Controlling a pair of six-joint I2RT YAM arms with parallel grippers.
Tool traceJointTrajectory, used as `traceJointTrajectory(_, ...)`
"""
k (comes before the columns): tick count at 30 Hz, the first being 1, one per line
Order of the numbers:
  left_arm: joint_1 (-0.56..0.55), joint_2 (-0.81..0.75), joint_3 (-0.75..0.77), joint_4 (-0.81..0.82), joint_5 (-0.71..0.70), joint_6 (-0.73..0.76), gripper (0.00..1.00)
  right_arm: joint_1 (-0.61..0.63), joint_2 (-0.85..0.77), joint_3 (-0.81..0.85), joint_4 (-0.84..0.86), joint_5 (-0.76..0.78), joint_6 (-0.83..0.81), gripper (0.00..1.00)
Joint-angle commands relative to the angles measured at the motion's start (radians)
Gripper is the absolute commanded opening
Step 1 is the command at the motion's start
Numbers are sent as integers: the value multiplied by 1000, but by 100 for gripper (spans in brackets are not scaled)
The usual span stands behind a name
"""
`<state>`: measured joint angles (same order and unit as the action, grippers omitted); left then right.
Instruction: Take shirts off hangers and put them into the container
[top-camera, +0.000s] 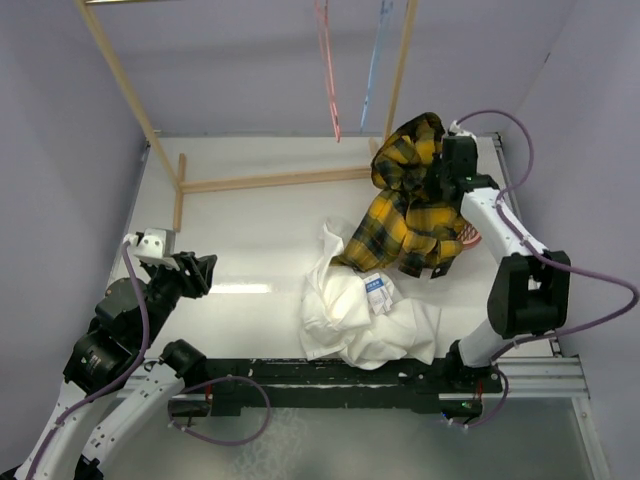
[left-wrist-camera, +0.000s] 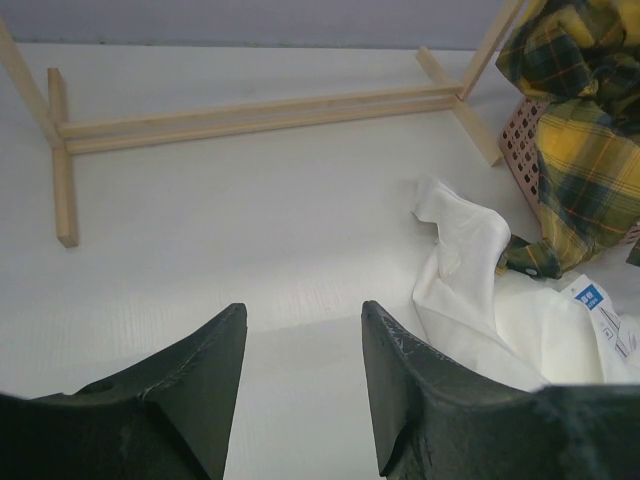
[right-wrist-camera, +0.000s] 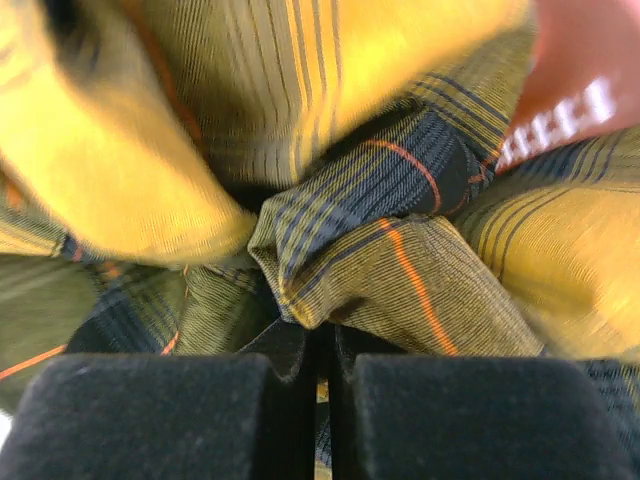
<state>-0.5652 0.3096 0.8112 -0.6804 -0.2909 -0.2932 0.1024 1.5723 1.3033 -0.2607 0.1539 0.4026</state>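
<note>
While the right jaws were clamped on the plaid shirt (top-camera: 400, 215) by the basket (left-wrist-camera: 520, 145), the white shirt (top-camera: 360, 310) lay on the worktop (top-camera: 240, 210). Left jaws stood apart, empty.

Bunched plaid shirt (top-camera: 405, 205) over pink basket (left-wrist-camera: 520, 142); white shirt (top-camera: 350, 312) crumpled alongside; pink hanger (top-camera: 327, 70), blue hanger (top-camera: 377, 60) bare.

This is looking like a robot test booth in a lab. Plain lilac walls (top-camera: 230, 70) are closing in a white table (top-camera: 250, 220) on three sides. Two robot arms (top-camera: 520, 290) are sitting on a black rail (top-camera: 330, 375) at six o'clock, trailing purple cables (top-camera: 222, 438). A bare wooden rack (top-camera: 270, 180) is standing at twelve o'clock.
</note>
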Motion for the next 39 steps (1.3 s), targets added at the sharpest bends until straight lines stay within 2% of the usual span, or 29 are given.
traceJointTrajectory(1,-2,9,1,15,10,13,54,11,64,-81,50,-40,22,0)
traceJointTrajectory(9,-2,13,0,14,6,12,54,11,205,-148,93,-74,28,0)
traceJointTrajectory(16,-2,16,0,15,8,11,54,11,186,-203,106,-67,25,0)
traceJointTrajectory(18,-2,18,-1,15,9,11,54,11,162,-202,94,-74,25,9)
traceJointTrajectory(21,-2,19,0,15,12,13,54,11,88,-173,41,-79,12,33)
traceJointTrajectory(24,-2,21,0,16,15,13,54,11,-22,-135,4,-106,-13,48)
traceJointTrajectory(27,-2,24,-4,26,27,16,57,11,-123,-77,-54,-136,-31,55)
traceJointTrajectory(29,-2,33,-12,46,43,8,68,11,-187,-43,-87,-160,-42,59)
traceJointTrajectory(33,1,89,-41,168,208,-27,76,13,-337,-33,-117,-184,-46,64)
traceJointTrajectory(36,0,176,-74,314,361,-103,79,13,-446,-54,-119,-209,-31,66)
traceJointTrajectory(39,-1,276,-173,603,485,-201,78,13,-531,-57,-174,-241,-30,66)
